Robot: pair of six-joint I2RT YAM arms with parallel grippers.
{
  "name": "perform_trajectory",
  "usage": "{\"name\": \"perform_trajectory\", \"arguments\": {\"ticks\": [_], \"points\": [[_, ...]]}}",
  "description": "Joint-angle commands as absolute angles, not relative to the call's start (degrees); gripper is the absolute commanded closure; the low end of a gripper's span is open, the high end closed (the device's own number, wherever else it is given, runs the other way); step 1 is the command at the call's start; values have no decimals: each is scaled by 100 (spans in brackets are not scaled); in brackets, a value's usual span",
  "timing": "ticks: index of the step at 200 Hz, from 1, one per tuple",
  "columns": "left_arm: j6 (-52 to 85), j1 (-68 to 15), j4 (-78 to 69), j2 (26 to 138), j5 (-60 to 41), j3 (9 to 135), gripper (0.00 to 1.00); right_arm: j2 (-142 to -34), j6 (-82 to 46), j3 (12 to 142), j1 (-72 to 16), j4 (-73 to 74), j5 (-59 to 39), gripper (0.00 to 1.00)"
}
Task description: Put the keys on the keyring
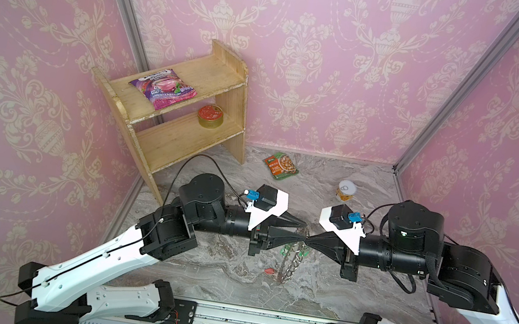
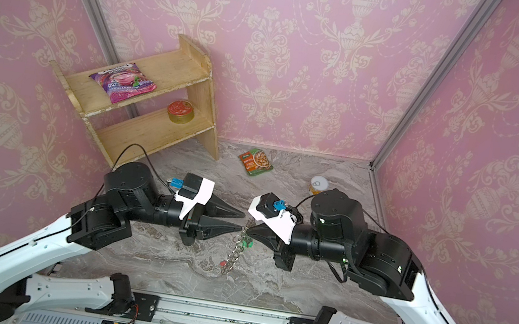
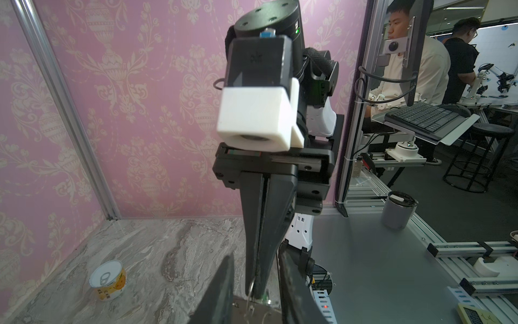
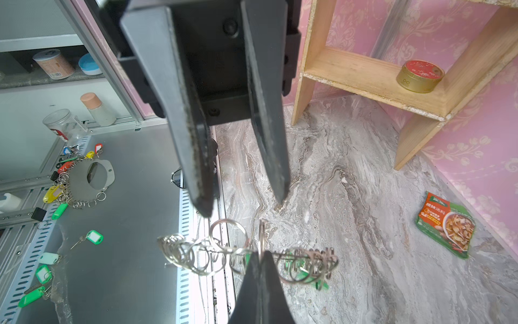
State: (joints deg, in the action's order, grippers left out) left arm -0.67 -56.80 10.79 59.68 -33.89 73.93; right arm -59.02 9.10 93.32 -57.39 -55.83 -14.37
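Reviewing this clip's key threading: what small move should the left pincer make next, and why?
Probably close the left pincer on the keyring. Its fingers stand apart and empty, while the right pincer is clamped on a wire loop and holds the keyring, green keys hanging on it.

The walls are pink with a cream damask of urns and flowers; the tabletop is grey veined marble. On the pale wooden shelf — a purple-pink packet and a red-lidded gold tin. The food packet is green and orange, the can yellow, white-topped. The keyring is silver — its keys green, one red.
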Motion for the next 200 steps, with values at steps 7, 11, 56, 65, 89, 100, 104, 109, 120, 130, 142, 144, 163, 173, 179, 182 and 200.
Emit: {"name": "perform_trajectory", "arguments": {"ticks": [7, 11, 56, 65, 89, 100, 104, 109, 120, 130, 142, 144, 163, 173, 179, 182, 200], "points": [[-244, -5669, 1612, 6080, -3489, 7615, 71, -5876, 1028, 9567, -5713, -5440, -1493, 100], [-246, -5669, 1636, 6090, -3494, 7626, 71, -5877, 1030, 9564, -5715, -5429, -1500, 100], [-212, -5666, 1558, 6160, -3566, 7673, 76, -5921, 1047, 9561, -5721, -5405, -1536, 100], [-202, -5671, 1533, 6170, -3591, 7682, 78, -5932, 1055, 9557, -5715, -5405, -1547, 100], [-168, -5669, 1505, 6212, -3638, 7699, 83, -5932, 1085, 9552, -5708, -5370, -1546, 100], [-159, -5669, 1508, 6230, -3669, 7699, 86, -5925, 1085, 9541, -5704, -5360, -1547, 100], [-154, -5669, 1515, 6236, -3678, 7707, 87, -5930, 1093, 9546, -5704, -5354, -1547, 100], [-150, -5669, 1516, 6238, -3690, 7708, 88, -5926, 1098, 9551, -5707, -5350, -1552, 100], [-142, -5670, 1521, 6249, -3707, 7708, 90, -5921, 1097, 9545, -5707, -5335, -1547, 100], [-128, -5669, 1536, 6258, -3716, 7712, 90, -5913, 1107, 9550, -5697, -5326, -1536, 100], [-122, -5669, 1568, 6259, -3727, 7724, 88, -5890, 1115, 9550, -5695, -5322, -1528, 100], [-123, -5669, 1572, 6265, -3727, 7725, 88, -5893, 1116, 9548, -5698, -5318, -1525, 100], [-130, -5669, 1625, 6282, -3727, 7733, 88, -5874, 1112, 9548, -5698, -5307, -1519, 100], [-132, -5669, 1635, 6284, -3709, 7734, 89, -5866, 1112, 9550, -5701, -5289, -1520, 100], [-138, -5670, 1649, 6282, -3709, 7734, 90, -5855, 1112, 9551, -5698, -5293, -1518, 100], [-138, -5669, 1646, 6284, -3713, 7734, 90, -5861, 1115, 9549, -5698, -5292, -1520, 100], [-141, -5669, 1659, 6277, -3718, 7726, 91, -5836, 1112, 9533, -5689, -5267, -1480, 100]]}}
